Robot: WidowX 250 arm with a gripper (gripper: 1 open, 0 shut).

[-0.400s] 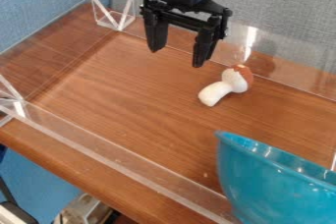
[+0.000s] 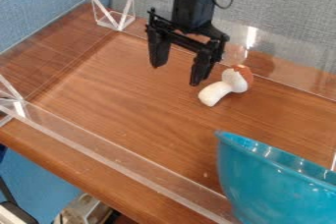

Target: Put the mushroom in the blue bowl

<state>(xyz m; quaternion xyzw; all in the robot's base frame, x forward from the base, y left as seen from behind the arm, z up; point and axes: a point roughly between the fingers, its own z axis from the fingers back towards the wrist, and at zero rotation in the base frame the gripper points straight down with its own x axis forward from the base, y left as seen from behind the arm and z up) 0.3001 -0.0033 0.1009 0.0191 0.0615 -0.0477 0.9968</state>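
Robot arm (image 2: 197,2): matte blk, narrow upright section w/ a thin dark cable looping off its side. Below that section, blk crossbar, wider than it. Under crossbar, two blk blocky fingers (image 2: 203,63), one per end. Small markings, if any, too blurred to read from here.

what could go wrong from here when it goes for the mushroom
The black two-fingered gripper could close beside the small cream-stemmed, reddish-brown-capped mushroom, since it hangs off to one side. The mushroom lies on its side, so a nudge might roll it. The tall-walled teal-blue plastic bowl could catch a low carry.
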